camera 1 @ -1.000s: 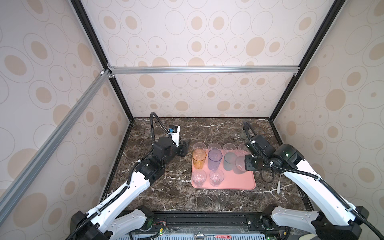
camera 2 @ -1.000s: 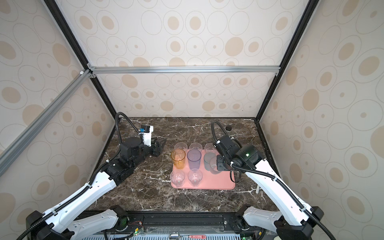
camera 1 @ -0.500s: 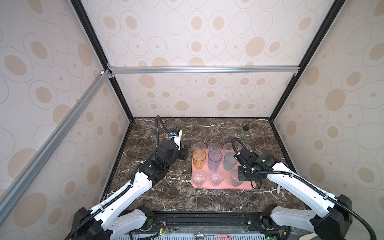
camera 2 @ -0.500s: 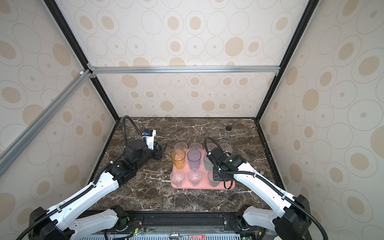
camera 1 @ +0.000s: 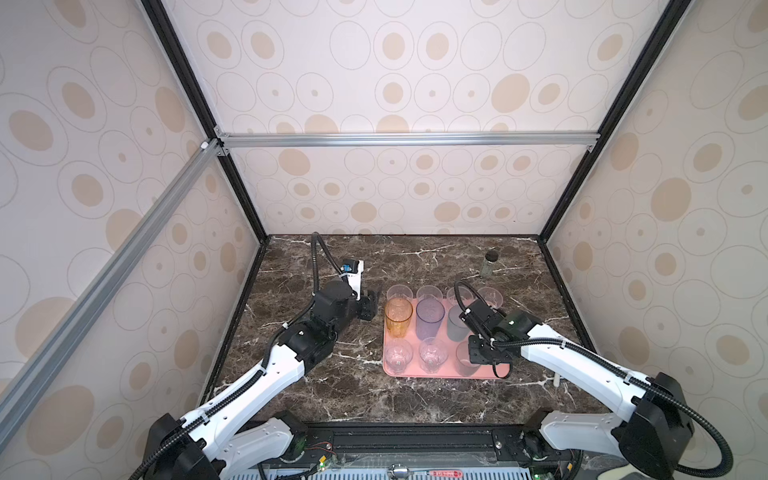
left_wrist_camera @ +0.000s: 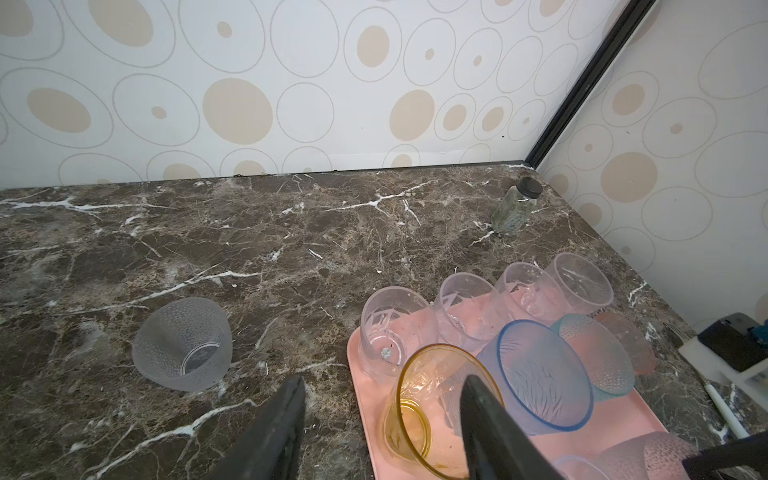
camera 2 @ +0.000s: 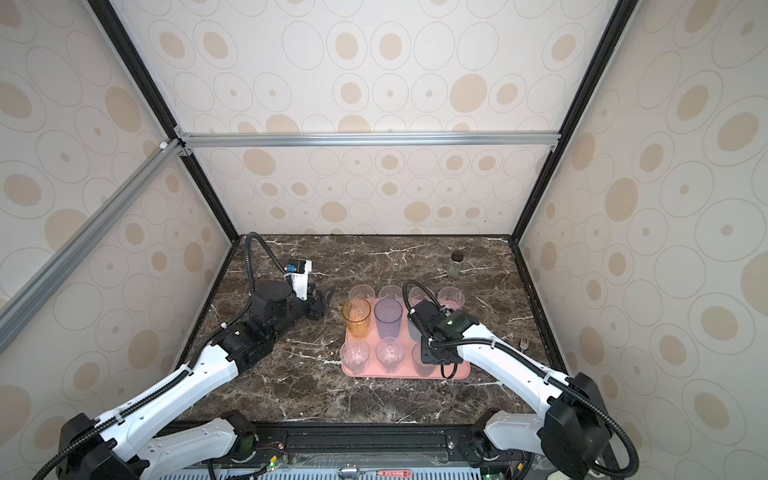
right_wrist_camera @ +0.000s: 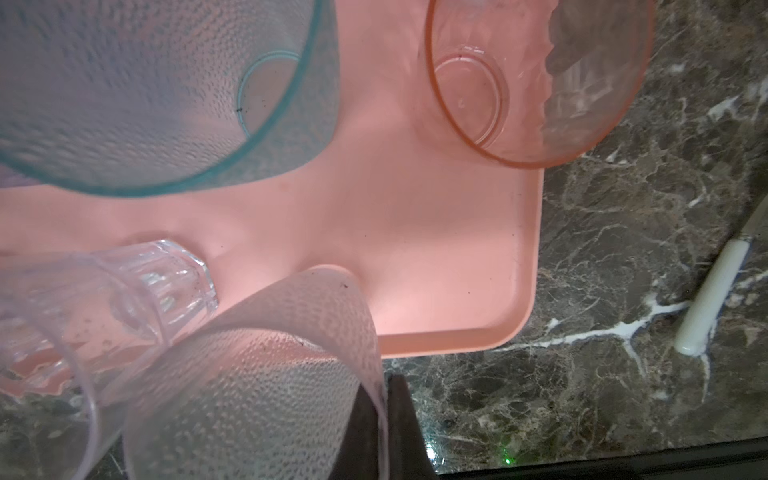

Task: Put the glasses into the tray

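My right hand (right_wrist_camera: 380,395) is closed on the thin wall of a frosted glass (right_wrist_camera: 266,374) — one finger inside the rim, one outside. The base of this glass is over the tray (right_wrist_camera: 457,257), near its front right corner; I cannot tell if it touches the floor of the tray or hangs just above it. Just beside it in the tray stands a clear faceted glass (right_wrist_camera: 166,282). Farther in are the teal glass (right_wrist_camera: 145,104) and the small pink glass (right_wrist_camera: 536,79).

In both top views the amber glass (camera 1: 398,316) and the blue-purple glass (camera 1: 430,318) stand side by side in the middle row.

My left hand (left_wrist_camera: 382,386) is open and holds nothing — it hangs low over the worktop (left_wrist_camera: 249,232), at the left edge of the tray. One loose glass (left_wrist_camera: 183,345), frosted too, stands on the worktop, well apart from the tray. A small jar (left_wrist_camera: 515,208) with a black lid stands near the far right corner.
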Available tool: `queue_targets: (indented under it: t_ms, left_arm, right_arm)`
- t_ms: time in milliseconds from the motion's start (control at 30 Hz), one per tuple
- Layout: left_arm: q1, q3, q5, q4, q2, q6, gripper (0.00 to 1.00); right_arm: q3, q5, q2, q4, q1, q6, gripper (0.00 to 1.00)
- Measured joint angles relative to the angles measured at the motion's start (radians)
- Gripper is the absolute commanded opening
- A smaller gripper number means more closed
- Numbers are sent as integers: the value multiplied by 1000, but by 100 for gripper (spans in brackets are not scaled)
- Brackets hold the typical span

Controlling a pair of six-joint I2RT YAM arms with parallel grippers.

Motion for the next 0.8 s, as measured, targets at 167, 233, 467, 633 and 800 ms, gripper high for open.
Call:
queue_targets:
  t_ms: [167, 233, 467, 633, 800]
  left_arm:
    - [0, 0, 0, 1, 0, 0, 60]
    - [0, -1, 0, 1, 0, 1, 60]
    - [0, -3, -4, 1, 0, 2, 60]
    - [0, -4, -19, 1, 0, 12, 61]
    - [0, -4, -40, -4, 0, 26, 61]
  right_arm:
    - [-10, 0, 6, 32, 0, 8, 1]
    - [-11, 0, 8, 42, 0, 11, 1]
    - [-12, 1, 16, 63, 0, 15, 11]
    - [-11, -3, 16, 42, 0, 14, 29]
    - [42, -9, 13, -17, 0, 10, 37]
